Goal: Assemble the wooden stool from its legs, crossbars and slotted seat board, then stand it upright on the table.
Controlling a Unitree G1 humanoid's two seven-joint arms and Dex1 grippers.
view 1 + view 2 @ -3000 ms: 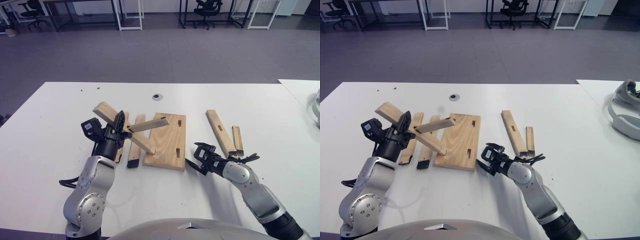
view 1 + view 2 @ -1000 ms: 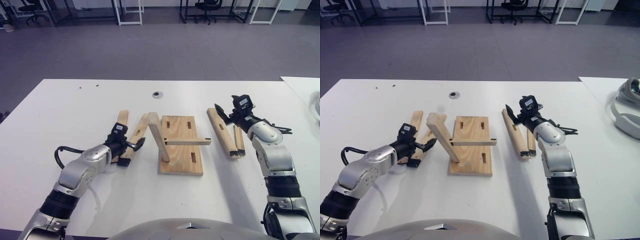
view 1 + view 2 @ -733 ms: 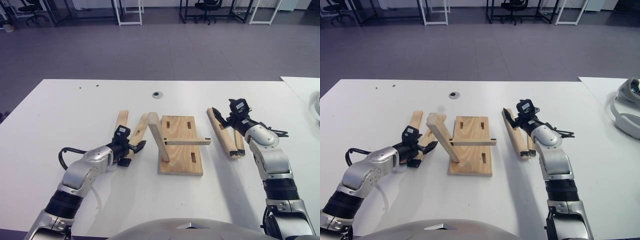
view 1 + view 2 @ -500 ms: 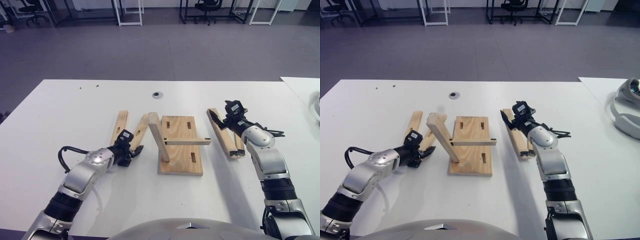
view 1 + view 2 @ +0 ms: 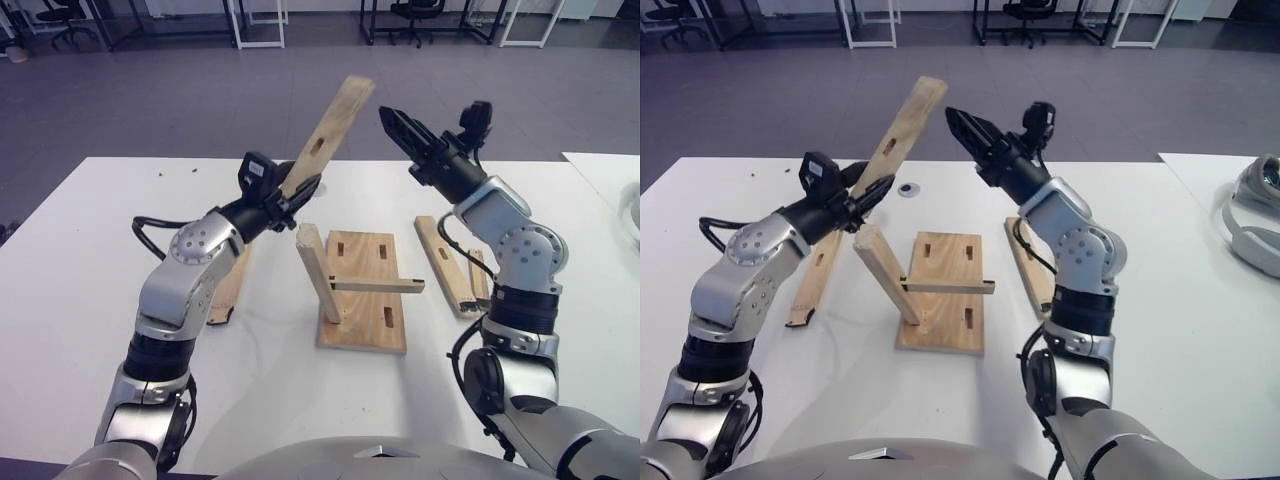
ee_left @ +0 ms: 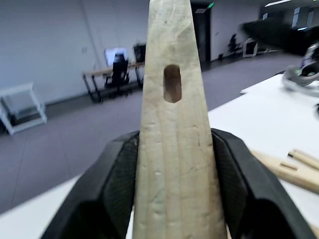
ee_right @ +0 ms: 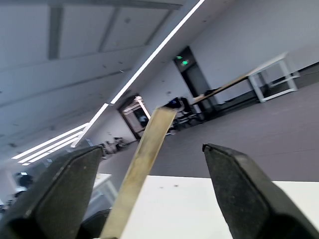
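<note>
— Leg [image 5: 330, 125] up in the air, why?
— Left tool [image 5: 295, 192] clamps its lower end, tilting it toward the right tool [image 5: 390, 118], which gapes empty: probably a handover. Seat board [image 5: 365, 320] lies on the desk [image 5: 80, 300].

Pale wood leg [image 5: 325, 130] (dk slot [image 6: 172, 83]), wht table [image 5: 80, 250]

An office-like lab is showing: black swivel chairs [image 5: 414, 11] and white-framed desks [image 5: 259, 46] are standing across a grey floor [image 5: 180, 100].
</note>
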